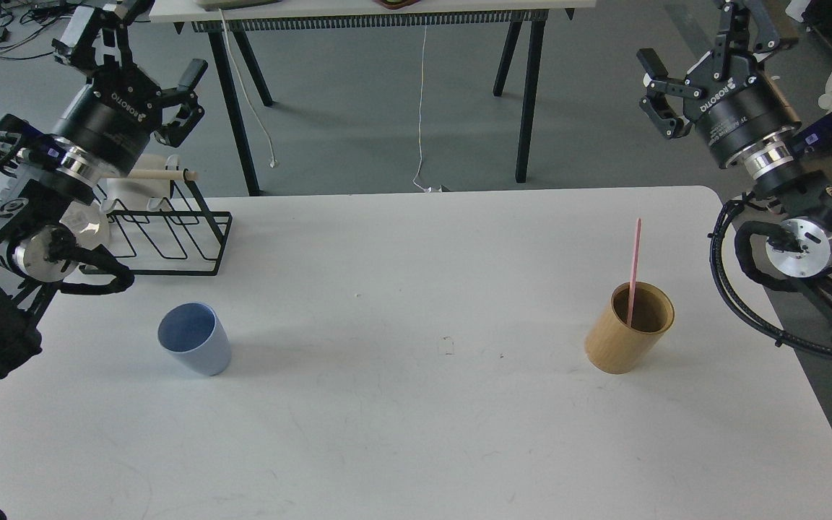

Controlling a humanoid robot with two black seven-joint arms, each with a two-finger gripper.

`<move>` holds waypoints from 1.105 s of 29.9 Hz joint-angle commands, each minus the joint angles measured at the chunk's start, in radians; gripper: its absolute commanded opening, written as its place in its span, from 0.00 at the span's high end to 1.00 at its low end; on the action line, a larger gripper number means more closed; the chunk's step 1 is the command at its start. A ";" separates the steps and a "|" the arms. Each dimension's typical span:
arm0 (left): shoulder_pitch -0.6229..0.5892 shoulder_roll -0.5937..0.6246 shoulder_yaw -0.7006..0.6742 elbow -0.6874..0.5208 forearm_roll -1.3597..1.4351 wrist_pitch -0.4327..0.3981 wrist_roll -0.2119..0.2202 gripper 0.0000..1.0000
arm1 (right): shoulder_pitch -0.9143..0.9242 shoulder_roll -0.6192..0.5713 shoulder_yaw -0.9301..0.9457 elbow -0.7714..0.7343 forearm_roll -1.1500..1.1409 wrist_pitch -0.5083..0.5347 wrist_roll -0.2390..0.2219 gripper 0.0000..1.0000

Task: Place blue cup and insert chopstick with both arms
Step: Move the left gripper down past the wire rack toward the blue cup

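The blue cup (pixel 194 338) stands upright on the left part of the white table (pixel 416 433), its mouth open upward. At the right, the pink chopstick (pixel 634 269) stands nearly upright inside a tan wooden holder (pixel 627 328). My left gripper (pixel 145 68) hangs high above the table's far left corner, open and empty, well behind the cup. My right gripper (pixel 690 58) is raised beyond the far right corner, also open and empty, far above the chopstick.
A black wire rack (pixel 170 238) with a beige dowel (pixel 163 174) and a white item sits at the far left, under my left arm. Another table's dark legs (pixel 524 94) stand behind. The right table edge runs close to my right arm's cables (pixel 741 289).
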 commanded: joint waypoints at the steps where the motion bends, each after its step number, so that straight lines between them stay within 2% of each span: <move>1: 0.021 0.005 0.001 0.000 0.002 0.000 0.000 0.00 | -0.001 -0.001 0.000 -0.001 0.000 0.000 0.000 0.00; 7: 0.014 0.016 -0.004 0.011 -0.007 0.000 0.000 0.00 | -0.001 0.002 -0.002 0.000 -0.002 0.000 0.000 0.00; 11: 0.012 0.008 -0.005 0.080 -0.109 0.000 0.000 0.00 | -0.001 -0.001 -0.005 0.002 -0.002 0.003 0.000 0.00; 14: 0.006 -0.003 -0.001 0.081 -0.147 0.000 0.000 0.00 | -0.001 -0.001 -0.009 0.002 -0.002 0.003 0.000 0.00; 17: 0.003 0.025 -0.005 0.014 -0.147 0.000 0.000 0.00 | -0.001 0.001 -0.005 0.002 -0.002 0.003 0.000 0.00; 20: 0.003 0.121 0.013 -0.067 -0.131 0.000 0.000 0.00 | -0.001 -0.001 -0.005 0.000 -0.002 0.001 0.000 0.00; 24: -0.009 0.229 0.010 -0.156 0.083 0.000 0.000 0.00 | 0.001 -0.005 -0.006 -0.005 -0.008 0.001 0.000 0.00; 30: -0.008 0.368 0.021 -0.357 0.629 0.000 0.000 0.00 | 0.002 -0.007 -0.006 -0.032 -0.008 0.001 0.000 0.00; 33: -0.006 0.443 0.077 -0.440 0.870 0.000 0.000 0.00 | 0.001 -0.007 -0.006 -0.052 -0.011 0.001 0.000 0.00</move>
